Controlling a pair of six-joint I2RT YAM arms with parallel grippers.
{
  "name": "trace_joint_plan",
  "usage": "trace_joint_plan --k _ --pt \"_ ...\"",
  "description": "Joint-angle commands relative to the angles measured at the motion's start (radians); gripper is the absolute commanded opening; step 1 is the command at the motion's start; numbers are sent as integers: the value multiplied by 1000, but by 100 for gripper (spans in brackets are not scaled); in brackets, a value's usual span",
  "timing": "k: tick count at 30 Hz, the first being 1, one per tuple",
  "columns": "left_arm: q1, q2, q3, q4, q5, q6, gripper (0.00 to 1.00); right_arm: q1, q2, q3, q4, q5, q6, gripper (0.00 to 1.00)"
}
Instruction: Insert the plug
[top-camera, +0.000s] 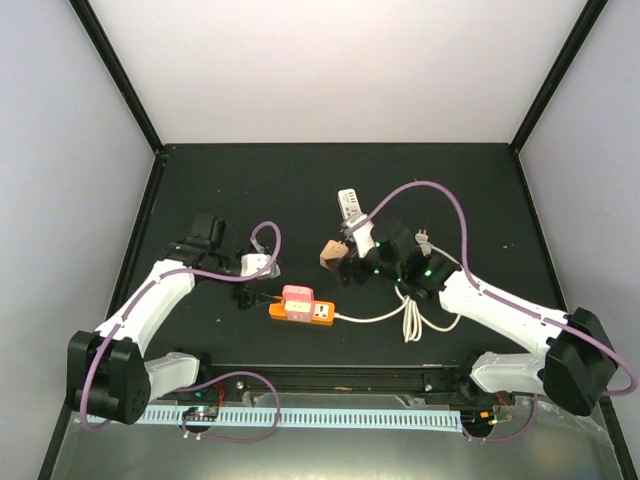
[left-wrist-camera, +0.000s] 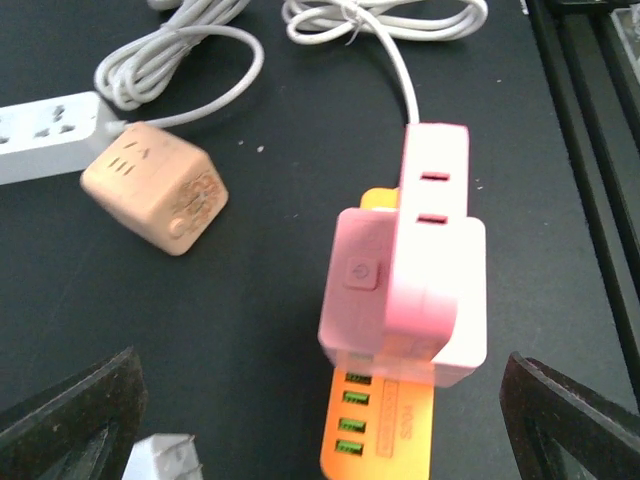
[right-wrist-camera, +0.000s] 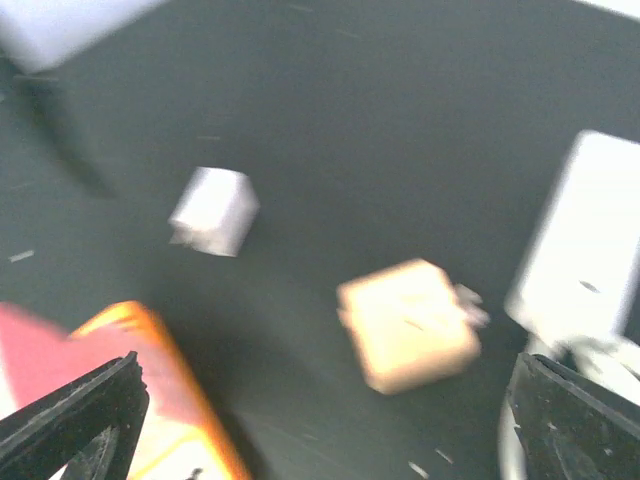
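Left gripper (top-camera: 246, 290): jaws wide, nothing between the fingers (left-wrist-camera: 70, 420). Right gripper (top-camera: 352, 268): also wide and empty, though its wrist view is blurred.

Pink plug (left-wrist-camera: 410, 270) sits on top of the orange power strip (left-wrist-camera: 385, 450), over the strip's left half in the top view. It looks seated flush, so I judge the insertion done or nearly so. The prongs are hidden, so I cannot confirm.

Key relation: the plug lies straight ahead of the left gripper, right of centre between its fingers and near them in the top view. The strip's long axis runs left to right across the table, in line with the left gripper's reach. The left arm is nearer. The right gripper hangs further back, by the peach cube (left-wrist-camera: 155, 200).

Count: 2 grippers, 1 pink plug, 1 orange strip, 1 peach cube, 1 white power strip (top-camera: 350, 208), 1 small white cube (right-wrist-camera: 213, 210), 2 white cord bundles (left-wrist-camera: 170, 60).

If a final press is needed, the left arm is placed for it.
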Motion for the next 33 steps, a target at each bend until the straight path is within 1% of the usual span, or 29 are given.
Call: trace_joint_plan --k 1,2,6,8,11,14,16,17,18,21,23,25,28,30,33 --pt "71 26 87 -94 4 55 99 -137 22 -2 -223 218 346 100" --pt "92 44 101 -86 4 48 99 -157 31 -7 -251 240 408 100" --pt "154 128 152 -47 -4 46 99 -185 47 -47 -305 278 524 100" --pt "161 175 159 -33 -21 66 99 -187 49 -68 -319 289 566 99" --pt "162 215 156 11 -55 73 99 -198 73 -66 -399 300 627 98" --pt "162 239 166 18 -80 85 99 -199 87 -106 -410 259 670 91" --pt "163 243 162 13 -85 108 99 -200 97 -136 -401 237 689 78" --pt "163 243 156 20 -88 119 98 -200 105 -144 -406 244 700 73" --pt "164 242 149 32 -93 125 98 -200 112 -148 -414 255 710 71" --pt "163 243 146 48 -109 125 98 -200 131 -147 -456 334 742 71" --pt "166 241 150 38 -112 121 98 -212 141 -142 -481 382 756 68" --pt "171 230 146 21 -105 133 98 -248 147 -145 -485 400 757 63" --pt "178 207 130 15 -100 148 98 -316 146 -149 -473 430 745 61" --pt "181 196 125 11 -100 153 98 -378 144 -146 -456 440 721 60" --pt "188 190 127 -2 -96 162 97 -487 152 -124 -433 438 684 54"
